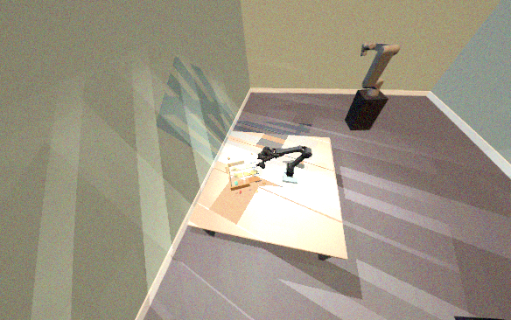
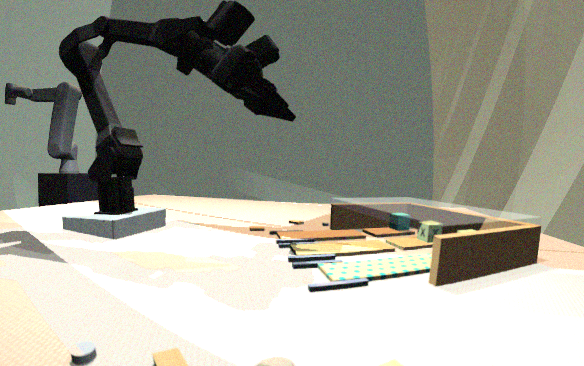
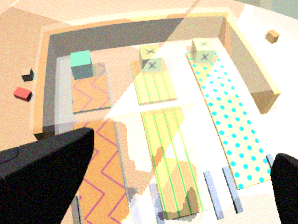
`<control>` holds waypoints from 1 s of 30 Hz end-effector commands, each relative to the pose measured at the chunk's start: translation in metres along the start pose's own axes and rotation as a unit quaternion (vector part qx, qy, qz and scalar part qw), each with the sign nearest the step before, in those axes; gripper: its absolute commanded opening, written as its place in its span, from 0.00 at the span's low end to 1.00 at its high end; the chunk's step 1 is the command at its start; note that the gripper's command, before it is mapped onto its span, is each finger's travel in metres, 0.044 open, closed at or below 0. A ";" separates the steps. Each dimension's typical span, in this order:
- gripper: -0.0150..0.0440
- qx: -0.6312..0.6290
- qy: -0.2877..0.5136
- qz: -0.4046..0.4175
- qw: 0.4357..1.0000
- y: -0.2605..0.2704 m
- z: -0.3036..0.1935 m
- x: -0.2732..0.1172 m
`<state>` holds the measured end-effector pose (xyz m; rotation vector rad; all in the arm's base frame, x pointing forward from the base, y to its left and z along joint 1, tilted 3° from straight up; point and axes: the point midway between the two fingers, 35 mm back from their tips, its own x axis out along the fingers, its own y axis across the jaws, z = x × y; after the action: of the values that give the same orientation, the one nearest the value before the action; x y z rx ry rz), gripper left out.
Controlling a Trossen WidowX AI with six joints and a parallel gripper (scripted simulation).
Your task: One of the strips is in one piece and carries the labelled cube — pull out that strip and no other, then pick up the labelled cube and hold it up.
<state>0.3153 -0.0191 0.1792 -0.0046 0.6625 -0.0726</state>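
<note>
My gripper [image 2: 294, 118] [image 3: 186, 153] is open and empty, high above the near ends of the strips. A cream strip with cyan dots [image 2: 375, 267] [image 3: 230, 115] runs unbroken, at the right in the wrist view; a pale cube marked X [image 3: 203, 51] stands on its far end. The middle strip, yellow with green lines, has a near piece [image 2: 345, 247] [image 3: 167, 145] and a separate far piece [image 3: 155, 90] under another X cube [image 2: 429, 231] [image 3: 151, 60]. The orange zigzag strip also has a near piece [image 3: 103, 172] and a far piece [image 3: 90, 95], which carries a teal cube [image 2: 400, 221] [image 3: 81, 64].
Wooden walls [image 2: 487, 255] [image 3: 42, 90] enclose the cubes on three sides, with a clear cover above. Slim dark bars [image 2: 337, 285] [image 3: 213, 195] flank the near strip ends. A red block [image 3: 22, 94] lies outside left, a small wooden block [image 3: 272, 36] outside right.
</note>
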 end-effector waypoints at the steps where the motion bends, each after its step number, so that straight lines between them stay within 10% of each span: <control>1: 0.75 -0.013 0.040 -0.006 0.999 -0.007 0.005 0.012; 12: 0.26 -0.089 0.251 -0.007 0.964 -0.055 0.014 0.080; 30: 0.25 -0.155 0.440 0.078 0.881 -0.110 -0.022 0.152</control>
<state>0.4108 -0.1393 0.0708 -0.2331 1.5821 0.1907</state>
